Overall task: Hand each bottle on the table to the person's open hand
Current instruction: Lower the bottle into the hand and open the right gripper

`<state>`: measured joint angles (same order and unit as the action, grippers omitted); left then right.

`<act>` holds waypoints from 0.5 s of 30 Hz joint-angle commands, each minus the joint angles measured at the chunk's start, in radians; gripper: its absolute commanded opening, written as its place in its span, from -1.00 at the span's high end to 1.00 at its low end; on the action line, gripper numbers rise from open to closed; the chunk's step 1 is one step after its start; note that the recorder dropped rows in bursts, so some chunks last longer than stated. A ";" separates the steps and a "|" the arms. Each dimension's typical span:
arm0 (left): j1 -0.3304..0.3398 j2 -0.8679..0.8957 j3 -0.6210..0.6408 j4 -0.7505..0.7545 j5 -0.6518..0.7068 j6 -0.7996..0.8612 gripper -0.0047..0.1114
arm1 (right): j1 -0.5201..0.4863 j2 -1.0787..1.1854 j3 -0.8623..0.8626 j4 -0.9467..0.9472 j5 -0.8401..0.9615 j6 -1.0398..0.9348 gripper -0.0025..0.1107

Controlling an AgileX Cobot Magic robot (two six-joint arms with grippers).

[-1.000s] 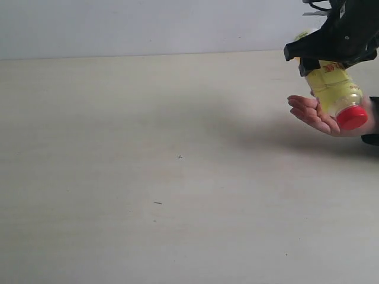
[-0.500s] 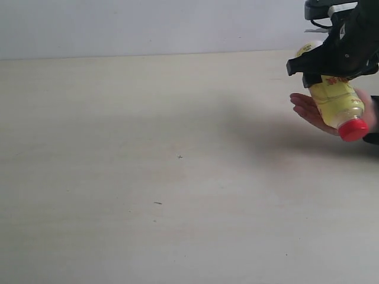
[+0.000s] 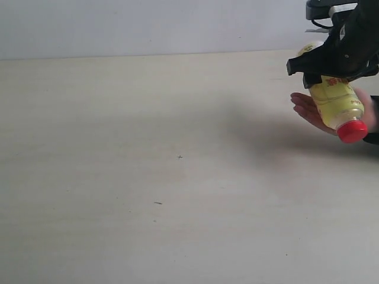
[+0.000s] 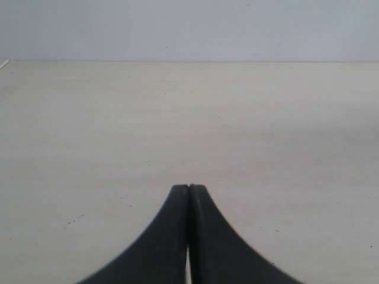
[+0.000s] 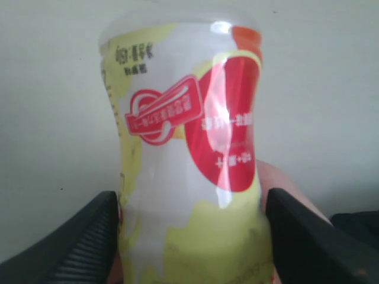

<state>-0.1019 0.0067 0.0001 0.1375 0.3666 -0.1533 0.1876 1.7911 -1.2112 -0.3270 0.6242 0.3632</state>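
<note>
Exterior view — yellow bottle (image 3: 338, 100) on palm (image 3: 309, 110)

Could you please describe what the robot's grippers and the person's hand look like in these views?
The left gripper has matte black fingers that flare broad at the base and taper to narrow tips. The right gripper is a black, angular assembly with thin dark cables above it. The person's hand is bare, with a dark sleeve at the wrist.

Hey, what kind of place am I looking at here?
Likely a lab or test bench: a bare pale table against a blank wall, where a black robot claw hands a yellow bottle to a waiting hand.
</note>
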 commanded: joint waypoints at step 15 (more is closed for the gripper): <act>0.002 -0.007 0.000 -0.001 -0.007 -0.004 0.92 | -0.003 0.028 0.002 -0.015 -0.020 0.060 0.63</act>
<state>-0.1019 0.0067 0.0001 0.1375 0.3666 -0.1533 0.1876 1.8197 -1.2112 -0.3358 0.6246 0.4145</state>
